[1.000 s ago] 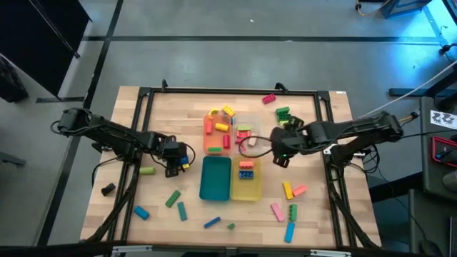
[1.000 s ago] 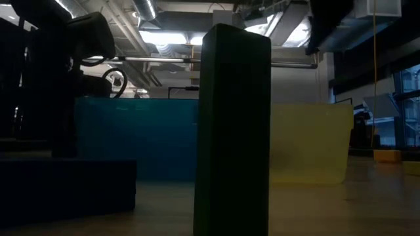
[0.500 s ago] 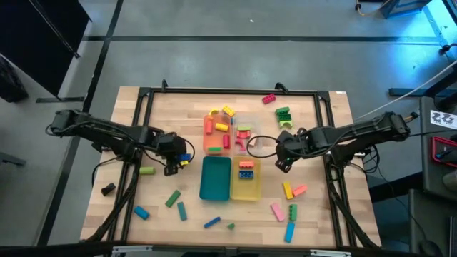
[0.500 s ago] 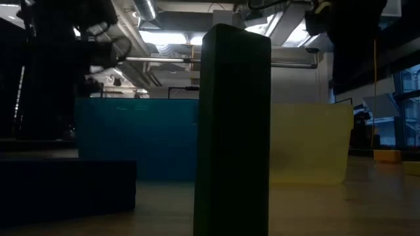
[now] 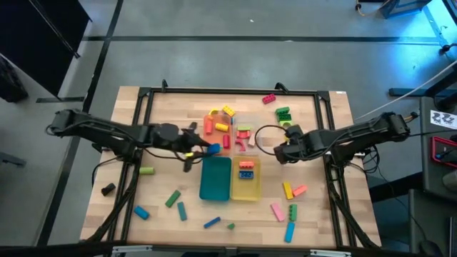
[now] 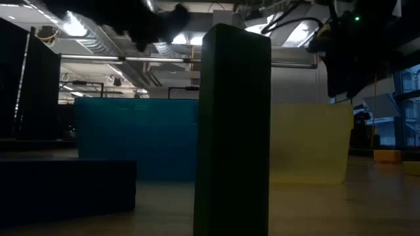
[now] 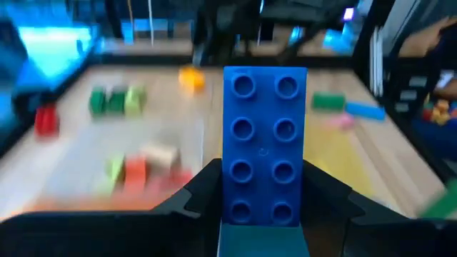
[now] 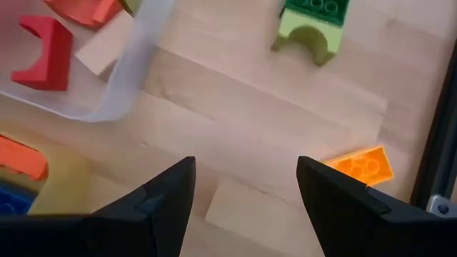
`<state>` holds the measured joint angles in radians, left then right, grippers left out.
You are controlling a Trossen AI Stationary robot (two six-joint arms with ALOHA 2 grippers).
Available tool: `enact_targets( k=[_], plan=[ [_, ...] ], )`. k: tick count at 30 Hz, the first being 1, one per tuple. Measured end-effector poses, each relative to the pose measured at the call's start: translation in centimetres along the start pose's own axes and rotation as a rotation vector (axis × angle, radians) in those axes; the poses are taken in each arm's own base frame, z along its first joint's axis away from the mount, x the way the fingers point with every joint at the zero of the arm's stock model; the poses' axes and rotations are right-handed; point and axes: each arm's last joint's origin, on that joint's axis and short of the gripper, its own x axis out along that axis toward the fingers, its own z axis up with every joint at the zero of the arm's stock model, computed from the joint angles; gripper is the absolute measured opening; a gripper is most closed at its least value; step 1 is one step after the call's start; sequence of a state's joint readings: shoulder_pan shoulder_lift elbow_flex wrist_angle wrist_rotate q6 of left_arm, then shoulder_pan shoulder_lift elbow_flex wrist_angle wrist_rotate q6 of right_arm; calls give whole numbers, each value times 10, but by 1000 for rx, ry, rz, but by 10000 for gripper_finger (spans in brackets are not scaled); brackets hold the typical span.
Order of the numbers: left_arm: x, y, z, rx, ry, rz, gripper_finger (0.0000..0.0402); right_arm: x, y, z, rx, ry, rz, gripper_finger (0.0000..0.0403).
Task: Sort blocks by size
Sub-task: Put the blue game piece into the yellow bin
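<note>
We are looking down on the wooden table (image 5: 128, 128), with both dark arms reaching in from its sides toward the middle. Four trays are sitting together at the centre: the orange tray (image 5: 216, 137) and the clear tray (image 5: 246, 137) on the far side, the teal tray (image 5: 214, 180) and the yellow tray (image 5: 248, 187) on the near side.

The left claw (image 5: 200, 148) is hanging just over the far edge of the teal tray, beside the orange one, and it is grasping a blue block (image 7: 263, 164); in the left wrist view that block is standing upright between the two dark fingers (image 7: 196, 196), eight studs facing us. The right claw (image 5: 280, 151) is hovering just beside the clear tray, toward the right edge of the table, and it is spread wide and carrying nothing; in the right wrist view bare wood is showing between its fingers, with a green arch block (image 8: 312, 28) and an orange block (image 8: 360, 165) lying beyond them.

The rest of the blocks are lying scattered: several inside the orange and clear trays, two side by side in the yellow tray, a pink block (image 5: 269, 99) near the far rail, and loose ones along the near part of the table, such as a long blue bar (image 5: 289, 232).
</note>
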<state>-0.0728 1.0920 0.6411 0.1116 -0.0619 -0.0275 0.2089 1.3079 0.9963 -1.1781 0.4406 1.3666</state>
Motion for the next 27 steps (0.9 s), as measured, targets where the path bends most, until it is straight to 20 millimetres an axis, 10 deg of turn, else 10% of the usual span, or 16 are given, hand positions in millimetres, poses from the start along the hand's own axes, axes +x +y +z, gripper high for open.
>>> enact_targets(
  k=[11,27],
  plan=[
    [83,-16,-32,101,-141,-41,141,6,-7,-6,319,81,-65,246],
    [142,-21,-57,169,-65,-40,156,5,-28,-8,652,13,-287,246]
  ],
)
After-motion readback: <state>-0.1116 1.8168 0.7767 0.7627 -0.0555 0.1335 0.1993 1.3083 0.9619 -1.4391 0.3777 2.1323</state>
